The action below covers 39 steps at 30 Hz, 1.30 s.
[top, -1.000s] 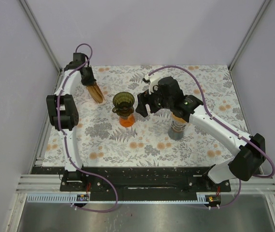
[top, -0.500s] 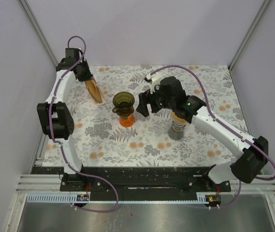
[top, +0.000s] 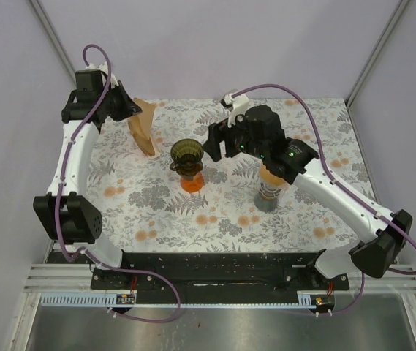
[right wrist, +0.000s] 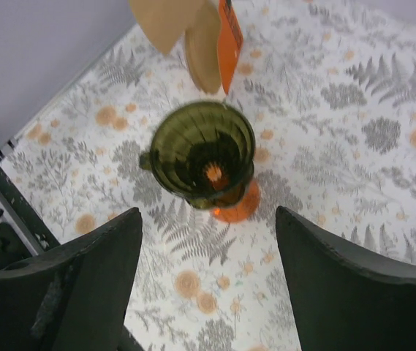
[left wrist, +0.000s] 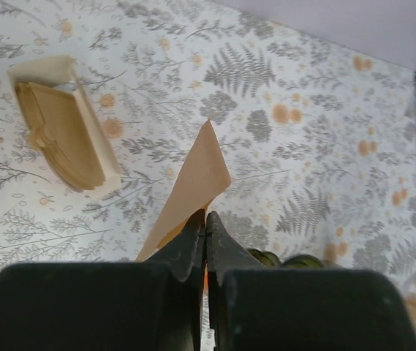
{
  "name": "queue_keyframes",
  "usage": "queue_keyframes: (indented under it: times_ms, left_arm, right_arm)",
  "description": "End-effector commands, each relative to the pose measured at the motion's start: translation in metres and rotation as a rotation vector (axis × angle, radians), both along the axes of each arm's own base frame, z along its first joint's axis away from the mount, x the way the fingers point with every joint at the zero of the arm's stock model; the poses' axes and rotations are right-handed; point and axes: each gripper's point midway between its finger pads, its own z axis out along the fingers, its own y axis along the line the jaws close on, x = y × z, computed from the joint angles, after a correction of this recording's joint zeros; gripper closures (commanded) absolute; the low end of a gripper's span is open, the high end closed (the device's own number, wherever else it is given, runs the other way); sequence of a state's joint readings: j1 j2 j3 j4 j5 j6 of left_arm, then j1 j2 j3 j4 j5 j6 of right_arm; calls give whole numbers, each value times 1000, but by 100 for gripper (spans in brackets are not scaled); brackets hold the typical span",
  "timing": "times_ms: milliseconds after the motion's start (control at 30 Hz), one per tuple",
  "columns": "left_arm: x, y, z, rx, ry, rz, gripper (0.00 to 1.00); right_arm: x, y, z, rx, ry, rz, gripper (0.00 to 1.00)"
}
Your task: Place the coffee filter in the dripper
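The dark olive-green dripper stands on an orange base on the floral mat; it also shows in the right wrist view, its cone empty. My left gripper is shut on a brown paper coffee filter, held in the air behind and to the left of the dripper. In the left wrist view the filter sticks out past my shut left gripper. My right gripper is open and empty just right of the dripper; in its wrist view the dripper lies ahead of the jaws.
A stack of brown filters lies on the mat below the held one, beside an orange holder. A grey cup stands under the right arm. Purple walls close in the mat at the left, back and right.
My left arm has swung back and risen, lifting one filter off the stack. My right gripper has risen slightly, staying open.
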State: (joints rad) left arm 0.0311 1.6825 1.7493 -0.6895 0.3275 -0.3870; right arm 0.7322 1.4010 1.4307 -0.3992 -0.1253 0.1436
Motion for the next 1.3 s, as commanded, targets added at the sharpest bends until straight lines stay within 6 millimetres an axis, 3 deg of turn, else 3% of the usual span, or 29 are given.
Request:
queue_keyframes:
  times_ms: [0, 67, 267, 400, 667, 867, 1000, 1133, 1267]
  left_arm:
    - [-40, -19, 67, -93, -145, -65, 100]
    - [-56, -21, 79, -108, -171, -60, 100]
    - [-105, -38, 103, -235, -200, -83, 100]
    - [-127, -45, 106, -301, -175, -85, 100]
    - [-149, -49, 109, -364, -136, -60, 100]
    - [-157, -48, 110, -387, -121, -32, 100]
    - [-161, -50, 111, -405, -113, -29, 100]
    - [-164, -52, 111, -415, -107, -41, 100]
    - [-164, -52, 107, -417, -96, -38, 100]
  right_arm:
    - [10, 35, 64, 33, -213, -93, 18]
    - [10, 55, 80, 29, -265, -120, 16]
    - [4, 127, 77, -55, -392, -100, 13]
    - [-5, 151, 82, -36, -432, -99, 13]
    - [2, 155, 71, -79, -478, -225, 18]
    - [12, 147, 72, -138, -517, -329, 30]
    - [12, 156, 65, -142, -514, -313, 31]
    - [16, 155, 64, -199, -568, -354, 40]
    - [10, 168, 64, -256, -659, -331, 38]
